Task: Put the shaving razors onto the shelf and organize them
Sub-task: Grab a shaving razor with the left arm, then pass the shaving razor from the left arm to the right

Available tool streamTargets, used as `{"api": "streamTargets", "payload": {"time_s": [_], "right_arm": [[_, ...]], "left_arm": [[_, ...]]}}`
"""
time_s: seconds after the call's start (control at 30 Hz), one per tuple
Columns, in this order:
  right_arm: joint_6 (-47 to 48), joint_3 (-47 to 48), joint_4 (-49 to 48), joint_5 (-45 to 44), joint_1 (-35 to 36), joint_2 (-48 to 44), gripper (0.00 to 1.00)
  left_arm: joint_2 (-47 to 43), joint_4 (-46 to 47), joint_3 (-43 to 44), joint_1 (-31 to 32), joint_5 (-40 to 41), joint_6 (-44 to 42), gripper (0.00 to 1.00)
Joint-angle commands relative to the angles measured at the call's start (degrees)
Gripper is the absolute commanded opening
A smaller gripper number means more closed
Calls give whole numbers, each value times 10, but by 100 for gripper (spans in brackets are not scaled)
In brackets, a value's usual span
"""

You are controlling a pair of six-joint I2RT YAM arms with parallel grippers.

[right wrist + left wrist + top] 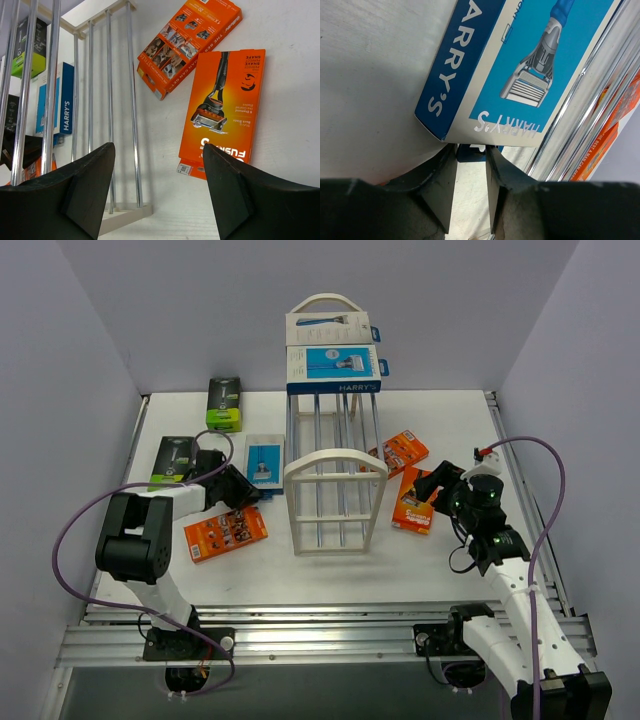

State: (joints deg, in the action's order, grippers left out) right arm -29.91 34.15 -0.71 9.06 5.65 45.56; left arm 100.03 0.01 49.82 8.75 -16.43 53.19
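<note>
The cream shelf [335,480] stands mid-table, with two blue-and-white HARRY'S razor boxes [333,365] on its far top end. A third HARRY'S box [264,458] lies left of the shelf. My left gripper [243,490] is at its near end. In the left wrist view the box [520,65] fills the upper middle of the frame and its blue hang tab spans the narrow gap between my fingers [444,172]; I cannot see whether they press it. My right gripper [159,147] is open, hovering near an orange razor box [225,110] with nothing between its fingers.
A second orange box [400,452] lies beside the shelf on the right and another [225,533] front left. Black-and-green boxes sit at the far left [224,403] and left [173,460]. Chrome shelf bars [132,100] stand left of my right gripper.
</note>
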Motion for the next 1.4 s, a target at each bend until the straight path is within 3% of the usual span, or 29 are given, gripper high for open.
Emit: {"api": "streamTargets", "payload": {"time_s": [0.0,0.1,0.7,0.8,1.07,1.33,1.37], "right_arm": [[6,-6,-16,0,-3,-10,66],[6,-6,-15,1,-3,-11,66],[7,4,1,-5,-3,-11,68],[5,11,4,-4,-3,-6,68],[-8,22,25,3,-3,-14,69],[-16,46,58,10,-3,-32,69],[-19,47,60,11,-3,-35,69]], "left_arm": [[-4,7,26,-6,-1,-14,36],[-2,10,28,-13,-14,-13,27],[-93,5,27,-83,-40,-13,2],[-112,6,30,-113,-51,-20,2],[-147,-43,87,-115,-82,-85,2],[-202,-157,150,-94,-3,-184,2],[-206,-164,154,-66,3,-186,2]]}}
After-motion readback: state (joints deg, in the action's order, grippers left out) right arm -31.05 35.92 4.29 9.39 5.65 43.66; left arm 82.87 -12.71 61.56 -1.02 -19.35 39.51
